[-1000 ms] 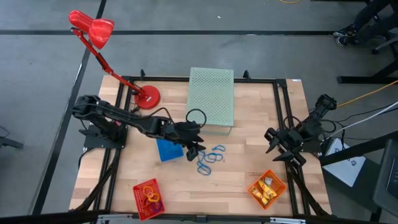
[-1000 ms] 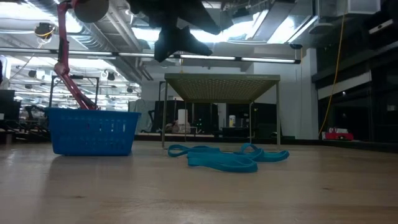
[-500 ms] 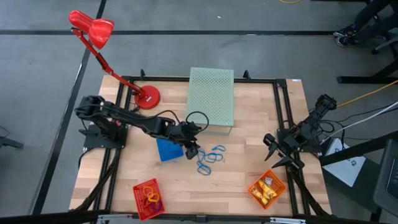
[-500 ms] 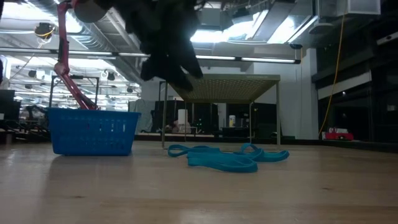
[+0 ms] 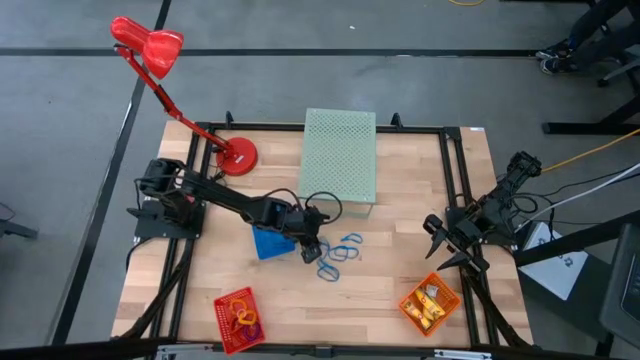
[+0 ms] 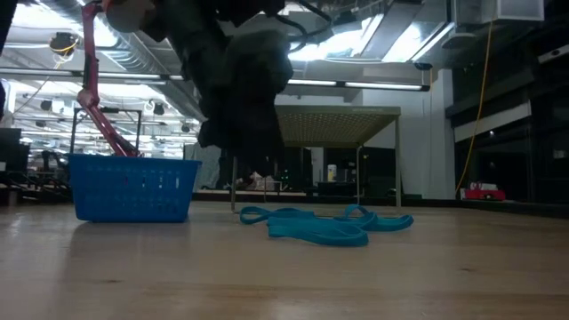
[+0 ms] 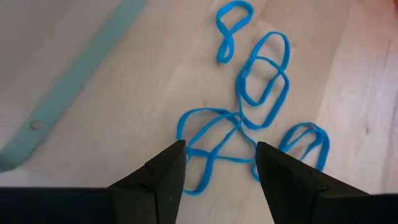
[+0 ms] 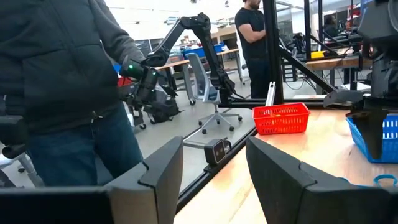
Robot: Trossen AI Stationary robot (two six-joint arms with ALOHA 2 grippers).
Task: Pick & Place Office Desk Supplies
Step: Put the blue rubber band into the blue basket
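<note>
High view: left gripper lower, nearer blue loops than before, spread, empty.

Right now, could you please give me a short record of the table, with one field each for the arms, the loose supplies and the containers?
left gripper: open, above the blue loops, just off the blue basket
right gripper: open, waiting at the table's right edge, behind the orange basket
loose supplies: blue loops tangled flat on the wood
red basket: near edge, holds loops
orange basket: holds yellow-orange pieces
green perforated box: far middle
red lamp: far left corner
</note>
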